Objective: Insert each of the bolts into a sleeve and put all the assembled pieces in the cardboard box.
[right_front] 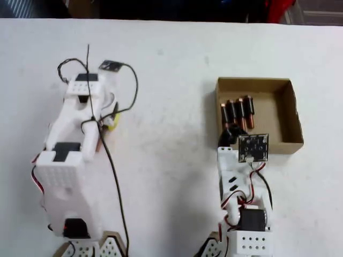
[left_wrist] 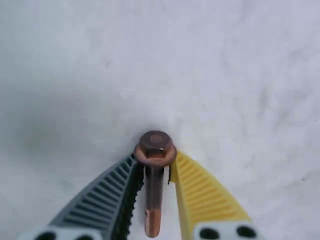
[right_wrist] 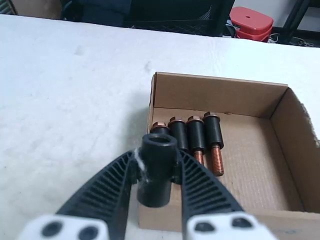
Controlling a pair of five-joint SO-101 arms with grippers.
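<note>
Well apart from your L gripper (left_wrist: pixel 155 160), clenched on a bolt (left_wrist: pixel 154 200) lying along its jaws, R gripper (right_wrist: pixel 156 157) grips a sleeve (right_wrist: pixel 156 182) by the box (right_wrist: pixel 220 95).

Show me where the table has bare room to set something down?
The widest bare patch of table lies between the left arm, which holds a bolt, and the cardboard box; the far strip beyond both is bare too. The box's right half is free. Crowded: its left side, with four assembled pieces and the right end effector holding a sleeve.
</note>
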